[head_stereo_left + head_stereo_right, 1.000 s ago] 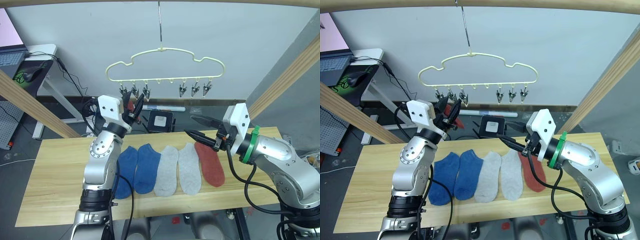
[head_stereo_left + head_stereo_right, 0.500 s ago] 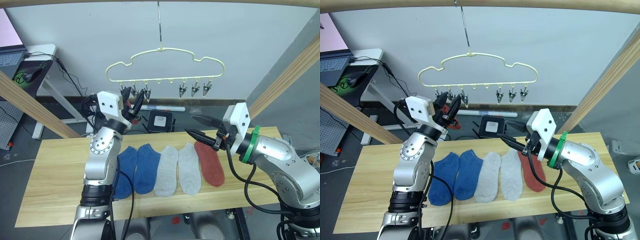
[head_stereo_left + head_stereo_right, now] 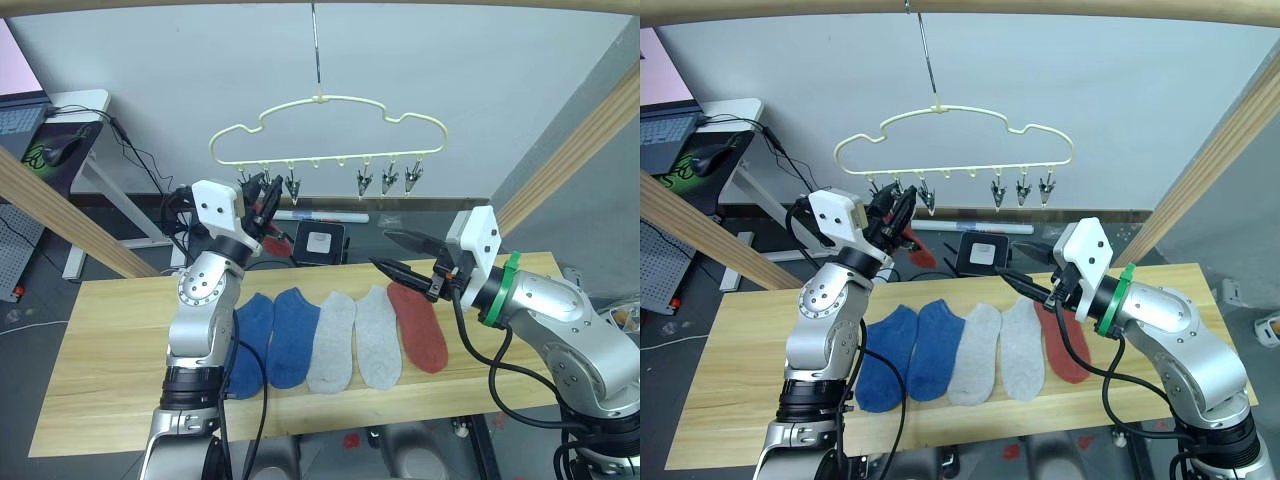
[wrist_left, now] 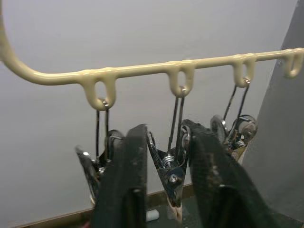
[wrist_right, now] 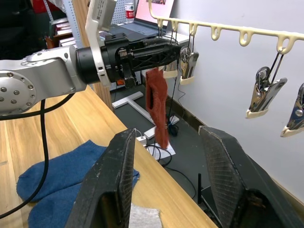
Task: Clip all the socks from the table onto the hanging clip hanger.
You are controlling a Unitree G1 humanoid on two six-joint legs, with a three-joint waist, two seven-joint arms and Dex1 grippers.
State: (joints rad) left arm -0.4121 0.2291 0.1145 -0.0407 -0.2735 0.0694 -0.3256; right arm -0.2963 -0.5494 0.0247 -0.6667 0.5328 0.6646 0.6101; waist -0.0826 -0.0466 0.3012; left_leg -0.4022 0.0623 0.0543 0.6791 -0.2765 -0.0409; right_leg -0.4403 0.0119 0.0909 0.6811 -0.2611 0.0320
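1. The left end effector (image 3: 262,200) is closing on the handles of the second clip from the left, and a rust red sock (image 5: 156,105) hangs from the leftmost clip (image 4: 172,175) of the clip hanger (image 3: 325,100); the sock's edge should sit squarely inside the jaws of one clip.
2. Five socks (image 3: 340,338) are lying in a row on the counter (image 3: 110,340).
3. The right end effector (image 3: 392,252) is hovering spread and empty above the remaining red sock (image 3: 420,328).

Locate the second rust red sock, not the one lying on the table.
The red sock hangs from the leftmost clip of the clip hanger, above the table.
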